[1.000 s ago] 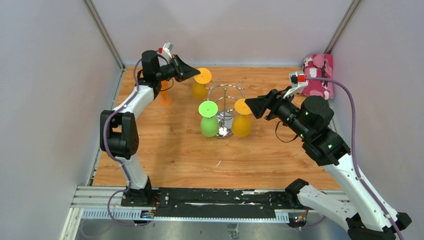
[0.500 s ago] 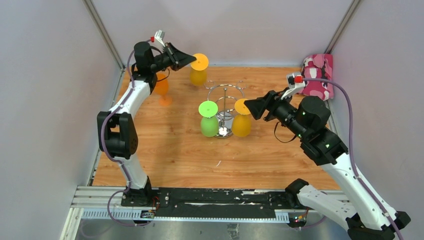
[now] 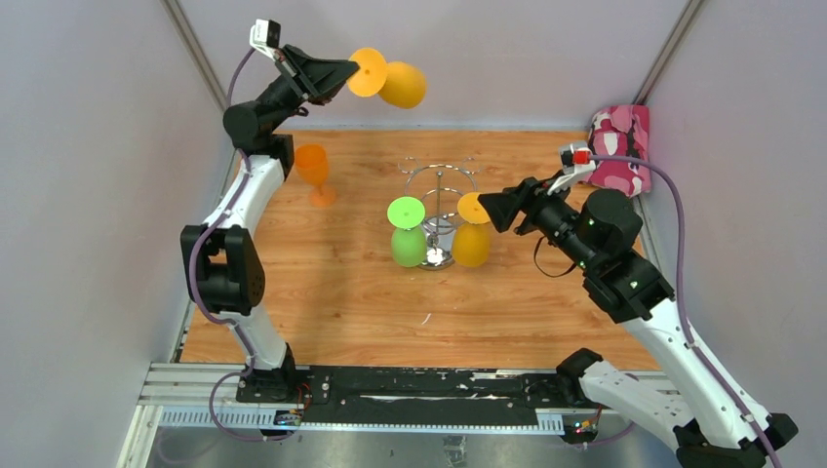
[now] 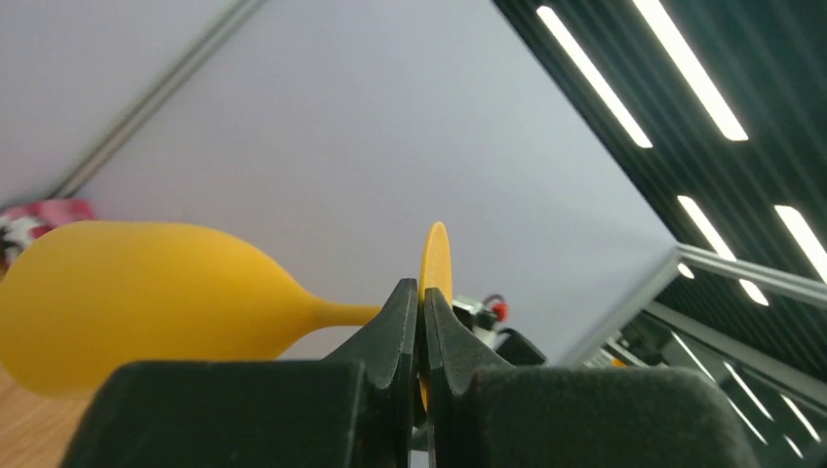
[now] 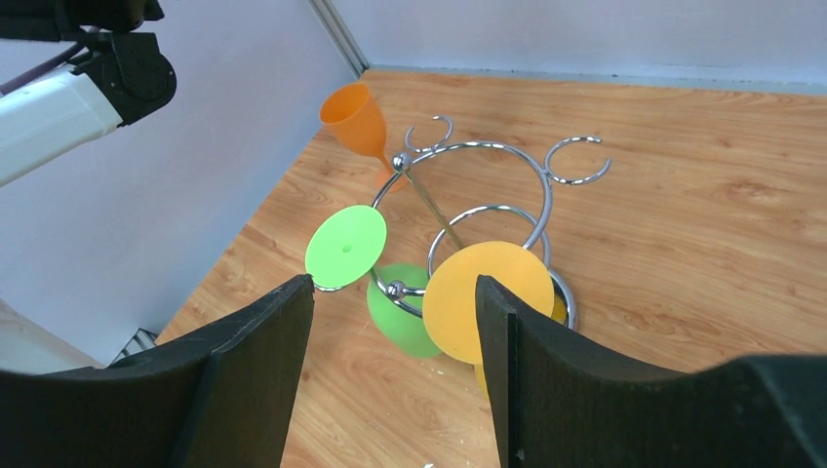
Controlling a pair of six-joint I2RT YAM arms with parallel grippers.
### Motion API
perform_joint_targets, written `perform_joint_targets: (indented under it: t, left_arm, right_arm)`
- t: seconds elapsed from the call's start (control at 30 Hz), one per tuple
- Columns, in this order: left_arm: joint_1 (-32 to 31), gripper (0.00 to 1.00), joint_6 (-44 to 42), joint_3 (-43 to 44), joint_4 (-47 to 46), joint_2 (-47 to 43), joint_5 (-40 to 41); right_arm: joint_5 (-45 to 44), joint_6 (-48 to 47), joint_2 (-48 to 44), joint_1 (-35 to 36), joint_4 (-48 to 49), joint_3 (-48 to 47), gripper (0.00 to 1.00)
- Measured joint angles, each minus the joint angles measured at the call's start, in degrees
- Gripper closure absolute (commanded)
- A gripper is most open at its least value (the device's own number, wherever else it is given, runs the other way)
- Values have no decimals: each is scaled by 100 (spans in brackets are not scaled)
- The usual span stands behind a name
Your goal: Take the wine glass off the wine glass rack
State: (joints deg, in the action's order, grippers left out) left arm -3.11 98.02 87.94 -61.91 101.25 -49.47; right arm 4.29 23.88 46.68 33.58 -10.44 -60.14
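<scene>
My black left claw pinches a yellow glass. Before my black right claw hang a green glass and a yellow-orange glass on the shiny silver rack.

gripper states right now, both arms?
Left gripper: shut on the foot of the yellow wine glass, held in the air.
Right gripper: open, holding nothing, pointed at the rack.

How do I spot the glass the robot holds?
Look high at the back left, where the left gripper is. The yellow glass pinched there by its foot lies sideways in mid-air; the others hang on the rack or stand on the table.
</scene>
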Motion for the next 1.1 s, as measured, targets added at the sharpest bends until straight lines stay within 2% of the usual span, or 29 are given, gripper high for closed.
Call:
perform_joint_targets:
  t: [0.1,0.17,0.23,0.43,0.5,0.73,1.1]
  left_arm:
    - [0,93,994,22,-1276,-24,85]
    - [0,93,1412,-173,-1816,-177,87]
    - [-2,93,1543,-302,-1969,-302,83]
    - [-127,93,1731,-1003,-2184,-1276,13]
    - [-297,93,1727,-1211,-2275,-1700,-11]
    - [-767,94,1635,-1829,-2426,-2743,-31]
    - [-787,94,1508,-2393,-2422,-3084,-26]
  right_arm:
    - [9,-20,-55,-46,87,0,33]
    - [66,-37,-87,-101,186,0,33]
    - [240,-52,-116,-210,352,33,33]
    - [1508,-81,-90,-774,1244,227,33]
    - [2118,-85,31,-960,1744,232,29]
    - [3812,946,918,-1088,3847,260,30]
    - [5031,2524,1220,-1110,6365,428,30]
